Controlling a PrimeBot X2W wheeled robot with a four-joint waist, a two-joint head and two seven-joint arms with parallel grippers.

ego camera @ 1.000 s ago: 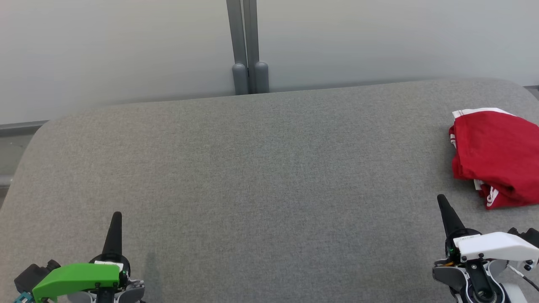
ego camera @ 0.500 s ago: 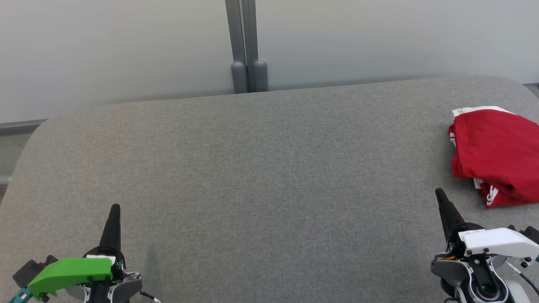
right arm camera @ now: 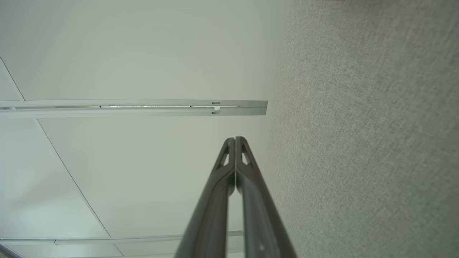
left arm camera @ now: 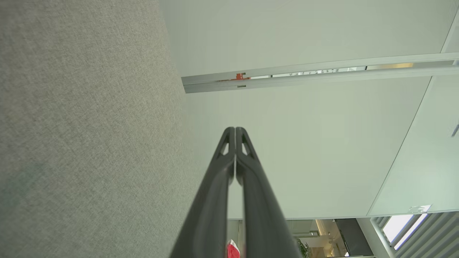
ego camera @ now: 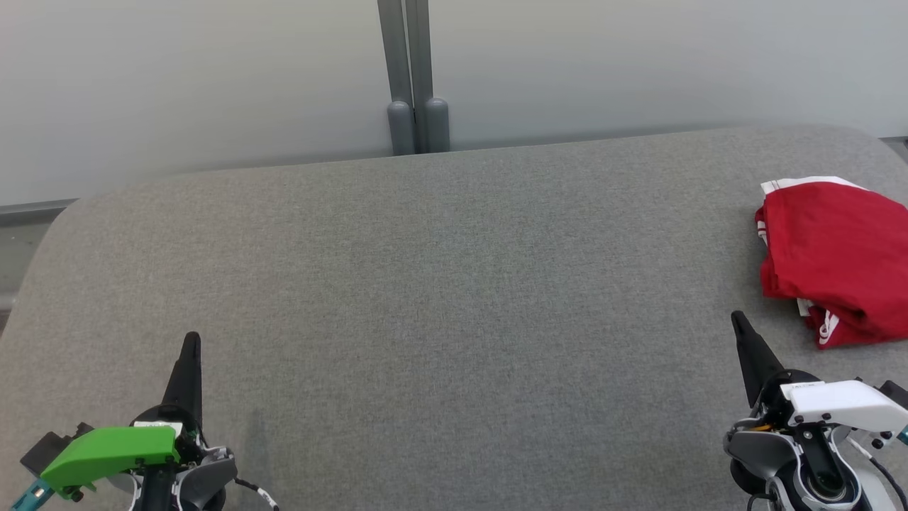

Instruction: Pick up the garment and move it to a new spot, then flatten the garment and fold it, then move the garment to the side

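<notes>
Right gripper (ego camera: 739, 321): fingers pressed tip to tip with nothing between them, standing at the lower right of the head view, tips pointing up the frame. Left gripper (ego camera: 190, 341): likewise closed and empty, at the lower left. Both sit low over the grey padded surface (ego camera: 440, 284) (contact with it cannot be confirmed).

Red garment (ego camera: 830, 255): lies at the right edge of the head view, just above and to the right of the right gripper's tips, and apart from them. It is a compact, layered bundle with white trim showing at its upper and lower edges. Part of it runs out of frame.

Assessment: the scene fits either a bundle waiting to be picked up or a folded piece already set aside, and the pictures do not settle which. Under either reading, the right arm's closed tips are the nearest hazard. Its travel should keep clear of the lower hem, so that the layers are not snagged or dragged.
</notes>
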